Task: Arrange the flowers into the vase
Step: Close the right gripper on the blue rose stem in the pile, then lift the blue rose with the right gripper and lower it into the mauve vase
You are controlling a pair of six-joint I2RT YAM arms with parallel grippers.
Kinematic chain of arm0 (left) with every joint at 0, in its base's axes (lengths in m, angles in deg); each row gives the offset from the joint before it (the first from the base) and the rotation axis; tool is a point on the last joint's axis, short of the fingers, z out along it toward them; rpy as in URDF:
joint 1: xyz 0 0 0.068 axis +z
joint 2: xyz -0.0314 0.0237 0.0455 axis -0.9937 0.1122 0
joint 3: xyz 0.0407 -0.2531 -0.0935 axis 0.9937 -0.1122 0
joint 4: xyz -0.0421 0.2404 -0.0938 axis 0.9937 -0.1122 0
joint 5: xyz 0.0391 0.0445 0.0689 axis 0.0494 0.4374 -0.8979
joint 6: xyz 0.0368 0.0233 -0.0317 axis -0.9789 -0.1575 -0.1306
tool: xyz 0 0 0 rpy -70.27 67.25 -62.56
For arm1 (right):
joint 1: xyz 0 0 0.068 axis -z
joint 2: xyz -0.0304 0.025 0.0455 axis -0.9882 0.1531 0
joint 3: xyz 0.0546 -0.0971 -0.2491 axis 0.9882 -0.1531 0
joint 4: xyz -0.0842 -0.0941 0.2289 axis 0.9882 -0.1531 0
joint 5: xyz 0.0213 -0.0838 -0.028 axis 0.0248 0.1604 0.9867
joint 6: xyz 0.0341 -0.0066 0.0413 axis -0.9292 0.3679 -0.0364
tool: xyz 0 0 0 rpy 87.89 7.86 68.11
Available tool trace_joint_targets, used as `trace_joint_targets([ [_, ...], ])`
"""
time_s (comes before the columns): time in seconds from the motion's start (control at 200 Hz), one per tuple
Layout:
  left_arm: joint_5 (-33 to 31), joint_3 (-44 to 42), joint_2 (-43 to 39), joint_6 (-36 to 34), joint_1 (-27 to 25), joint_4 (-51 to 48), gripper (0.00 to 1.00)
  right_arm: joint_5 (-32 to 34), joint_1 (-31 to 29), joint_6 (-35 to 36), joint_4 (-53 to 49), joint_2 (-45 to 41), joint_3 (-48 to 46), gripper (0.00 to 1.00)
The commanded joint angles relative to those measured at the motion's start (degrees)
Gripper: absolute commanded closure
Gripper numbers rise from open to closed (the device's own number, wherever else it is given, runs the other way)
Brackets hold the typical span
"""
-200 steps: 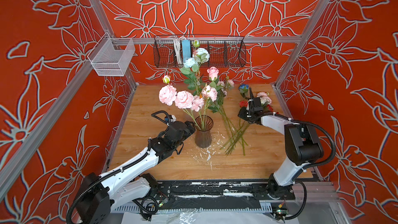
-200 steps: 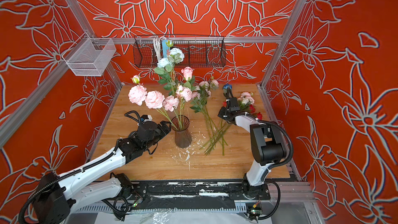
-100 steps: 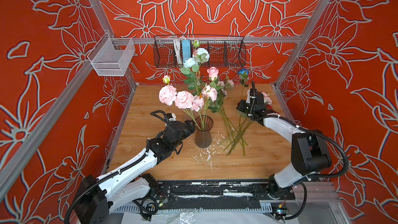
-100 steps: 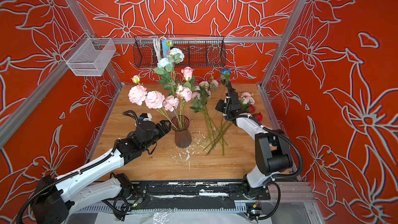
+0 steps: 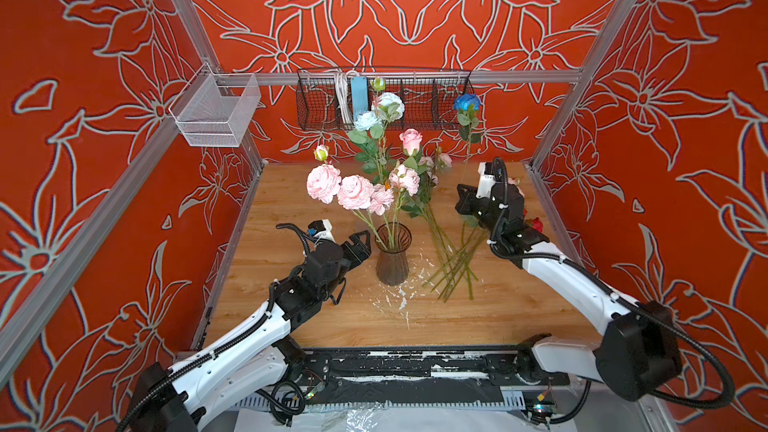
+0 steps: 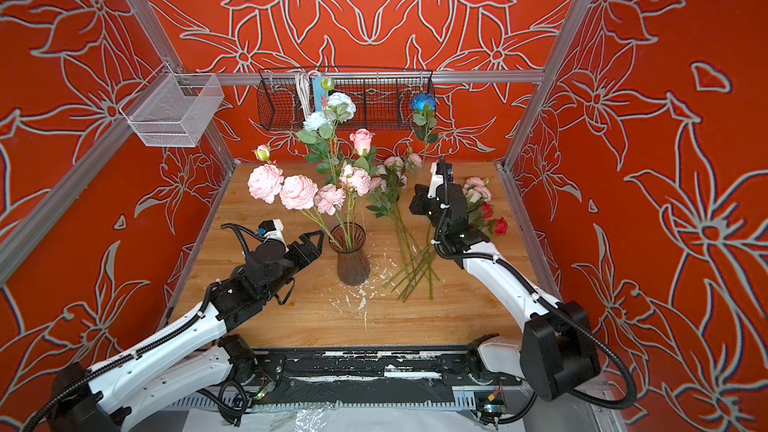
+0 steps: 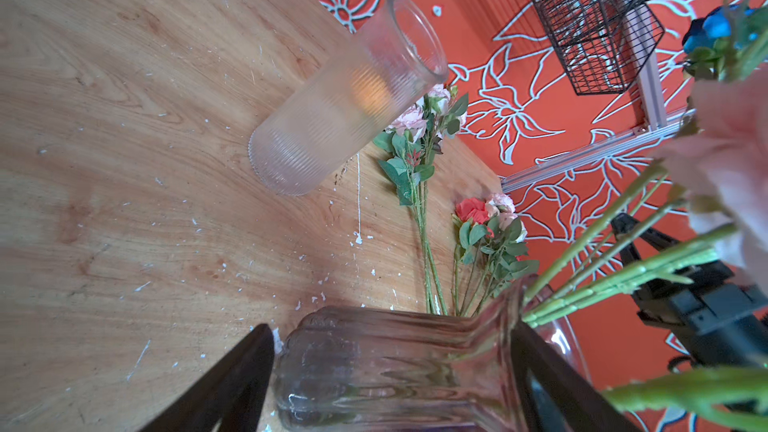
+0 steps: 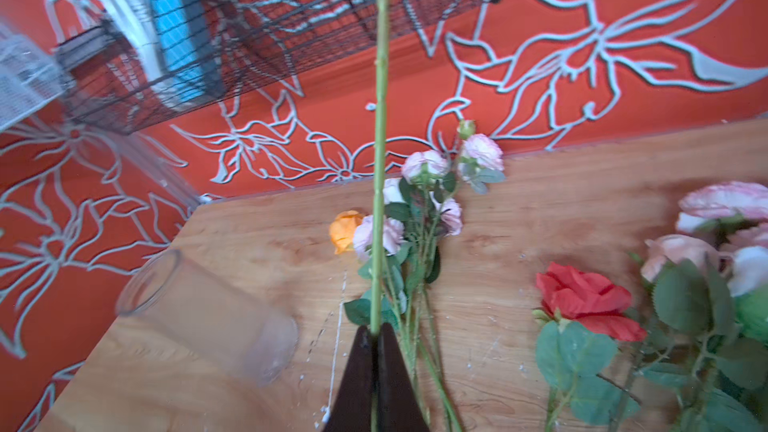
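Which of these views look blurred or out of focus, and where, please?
Right wrist view: smeared throughout, worst on the frosted ribbed cylinder and the black wire basket, though the green stem is fairly crisp. Left wrist view: the near pink bloom is out of focus, the table sharp. Both top views: sharp and evenly lit.

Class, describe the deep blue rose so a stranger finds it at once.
Start at the black wire basket on the back wall. In front of its right end, the right gripper holds the deep blue rose upright. No other bloom is that dark blue.
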Motion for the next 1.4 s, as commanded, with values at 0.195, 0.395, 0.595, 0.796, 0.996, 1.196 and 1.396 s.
trace_joint_targets([
  [0.195,-3.1,-4.0,-6.2,4.3,0.4,-3.9,0.11,4.3,-7.5,6.9,1.8,-18.5,-6.5,1.00],
  [0.395,-5.1,-8.0,-10.3,7.3,0.4,-3.7,0.11,5.1,-9.1,5.1,-0.6,-26.3,-8.1,1.00],
  [0.595,-8.4,-9.2,-12.5,8.2,0.4,0.8,0.11,4.9,-10.6,4.4,0.9,-29.9,-8.4,1.00],
  [0.796,-8.9,-8.5,-12.8,7.6,0.4,1.2,0.11,0.8,-12.0,4.2,5.0,-27.2,-2.4,1.00],
  [0.996,-7.8,-9.0,-15.2,9.5,0.4,-0.9,0.11,-3.5,-15.7,5.5,9.3,-18.7,8.5,1.00],
  [1.196,-9.2,-10.1,-20.8,10.6,0.4,-5.4,0.11,-5.5,-20.1,10.4,11.4,-10.1,17.1,1.00],
  [1.396,-10.1,-11.4,-25.1,10.5,0.4,-6.8,0.11,-4.8,-23.1,12.9,13.6,-2.9,17.9,1.00],
])
